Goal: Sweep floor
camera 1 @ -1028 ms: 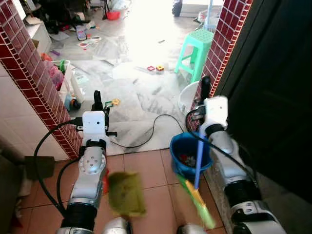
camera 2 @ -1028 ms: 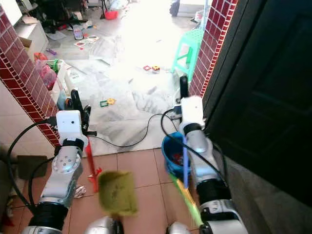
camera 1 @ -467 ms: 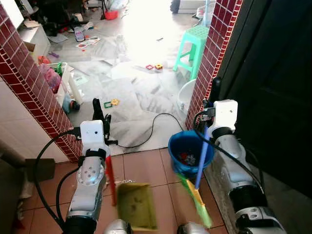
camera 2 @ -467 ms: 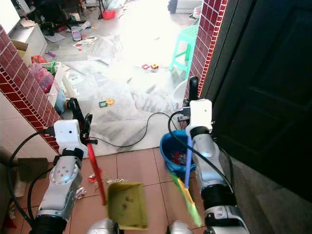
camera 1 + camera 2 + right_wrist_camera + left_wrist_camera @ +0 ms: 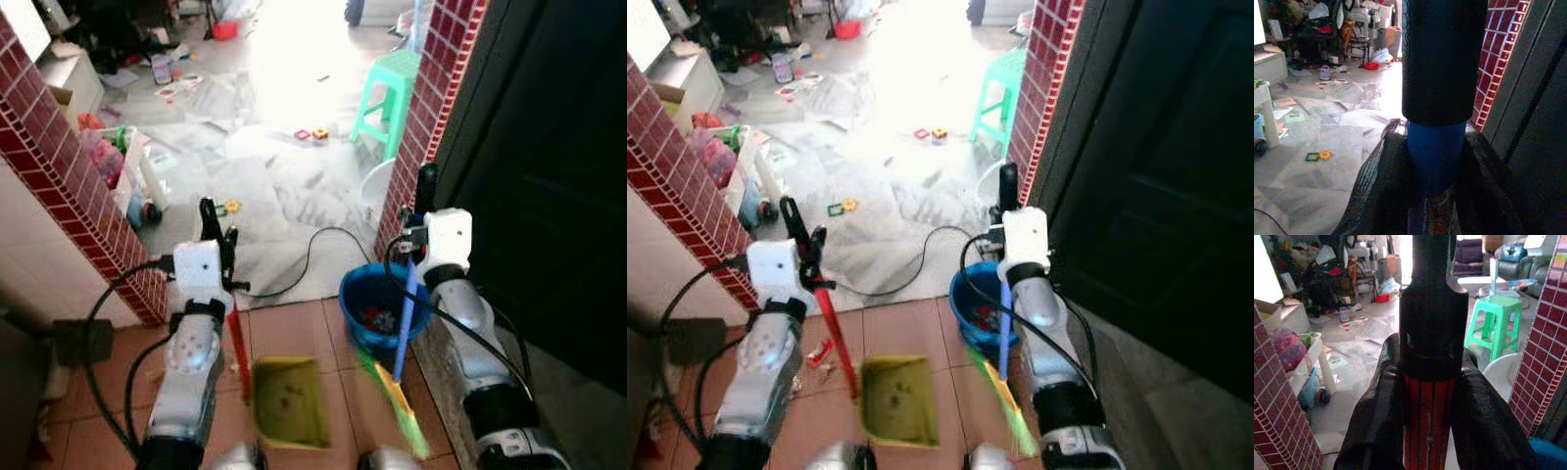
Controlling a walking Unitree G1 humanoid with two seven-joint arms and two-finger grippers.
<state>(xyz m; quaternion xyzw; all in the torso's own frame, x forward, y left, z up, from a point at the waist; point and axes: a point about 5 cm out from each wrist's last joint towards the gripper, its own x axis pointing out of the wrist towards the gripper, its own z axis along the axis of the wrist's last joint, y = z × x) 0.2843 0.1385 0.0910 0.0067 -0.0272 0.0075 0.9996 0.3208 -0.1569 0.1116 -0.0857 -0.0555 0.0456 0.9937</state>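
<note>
Grippers both hold tools over the terracotta tile floor (image 5: 294,333). The left gripper (image 5: 1431,396) clamps the red handle (image 5: 835,333) of a yellow-green dustpan (image 5: 898,399), whose pan sits low between the two arms. The right gripper (image 5: 1436,166) is closed around the blue handle (image 5: 404,323) of a broom (image 5: 397,397), its green and yellow bristles reaching the tiles beside a blue bucket (image 5: 364,294). A black cable (image 5: 309,259) crosses the pale floor beyond, where a green stool (image 5: 387,93) stands near a red brick pillar (image 5: 431,98).
</note>
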